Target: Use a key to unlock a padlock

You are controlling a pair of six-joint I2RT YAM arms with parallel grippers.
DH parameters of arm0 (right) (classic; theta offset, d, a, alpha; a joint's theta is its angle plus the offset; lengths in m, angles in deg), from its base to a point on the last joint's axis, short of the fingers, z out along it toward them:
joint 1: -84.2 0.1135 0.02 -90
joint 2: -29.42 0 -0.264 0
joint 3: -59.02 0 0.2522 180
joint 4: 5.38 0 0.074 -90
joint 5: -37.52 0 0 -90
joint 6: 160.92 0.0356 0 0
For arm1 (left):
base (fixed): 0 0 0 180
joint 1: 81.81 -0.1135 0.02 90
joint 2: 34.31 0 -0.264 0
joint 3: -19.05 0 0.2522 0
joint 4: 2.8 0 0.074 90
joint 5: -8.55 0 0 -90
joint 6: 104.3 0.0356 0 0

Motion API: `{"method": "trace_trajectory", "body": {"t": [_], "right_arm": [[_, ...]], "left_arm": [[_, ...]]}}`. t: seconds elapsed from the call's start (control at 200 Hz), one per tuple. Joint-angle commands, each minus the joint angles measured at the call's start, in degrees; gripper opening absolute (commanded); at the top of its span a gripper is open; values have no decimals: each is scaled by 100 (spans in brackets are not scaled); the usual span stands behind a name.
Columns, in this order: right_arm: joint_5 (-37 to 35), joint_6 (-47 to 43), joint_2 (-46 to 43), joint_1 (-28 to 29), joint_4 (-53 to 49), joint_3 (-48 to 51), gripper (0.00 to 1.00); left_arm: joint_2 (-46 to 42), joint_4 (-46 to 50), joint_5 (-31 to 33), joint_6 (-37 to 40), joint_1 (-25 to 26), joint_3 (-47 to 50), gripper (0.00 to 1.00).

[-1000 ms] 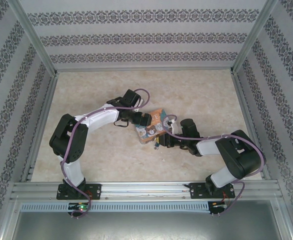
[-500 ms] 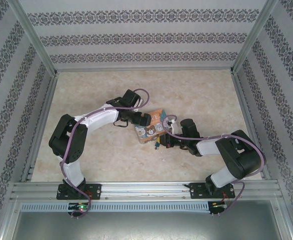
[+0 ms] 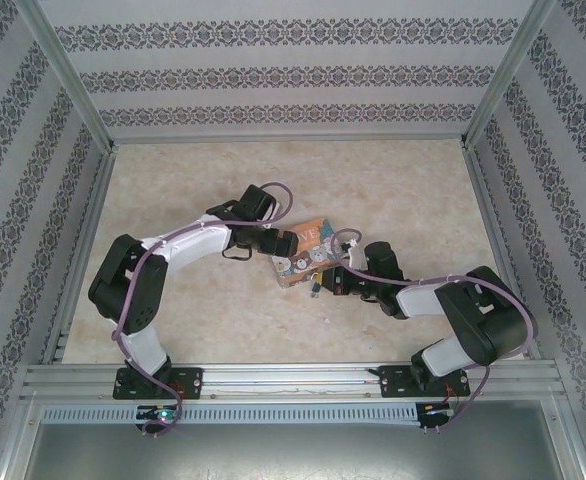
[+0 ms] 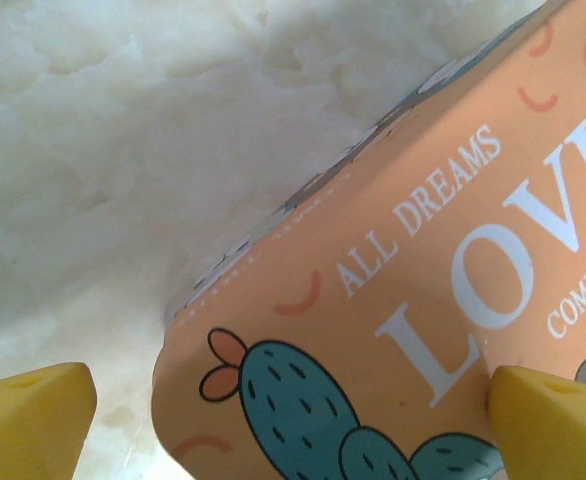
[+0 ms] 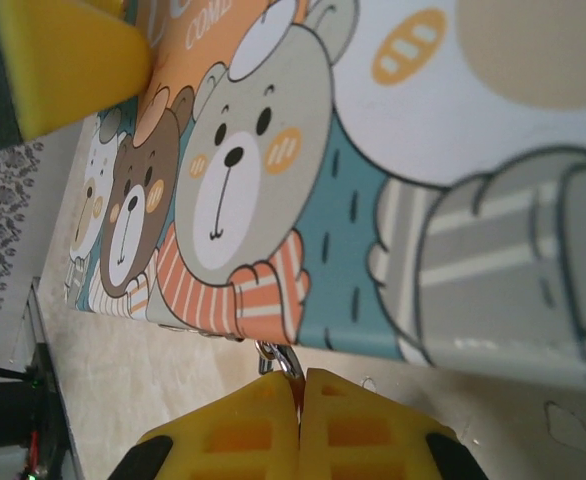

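Right end effector (image 5: 298, 398) pinches the tiny silvery key (image 5: 279, 362) beside the LOVE box (image 5: 303, 200); left end effector (image 4: 291, 420) gapes wide around the box's corner. Key seems light, stiff, slippery: hold its flat head.

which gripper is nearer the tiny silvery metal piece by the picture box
Right. The right gripper pinches the tiny silvery metal piece; the left gripper straddles the orange picture box at a corner.

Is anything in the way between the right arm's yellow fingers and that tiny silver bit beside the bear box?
Nothing visible. The right gripper has its fingers pressed together on the silvery metal piece, which pokes out between their tips right at the edge of the LOVE box. Key or padlock shackle, I cannot tell.
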Motion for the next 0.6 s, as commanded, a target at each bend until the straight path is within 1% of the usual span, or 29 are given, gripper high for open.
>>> {"method": "trace_trajectory", "body": {"t": [0.0, 0.33, 0.595], "right_arm": [[-180, 494, -98, -35, 670, 42, 0], [-686, 1278, -13, 162, 1141, 106, 0], [-1152, 1810, 399, 427, 1698, 148, 0]], "left_arm": [[-9, 482, 171, -83, -66, 352, 99], [-173, 200, -52, -367, -64, 714, 99], [-340, 190, -58, -402, -66, 815, 99]]}}
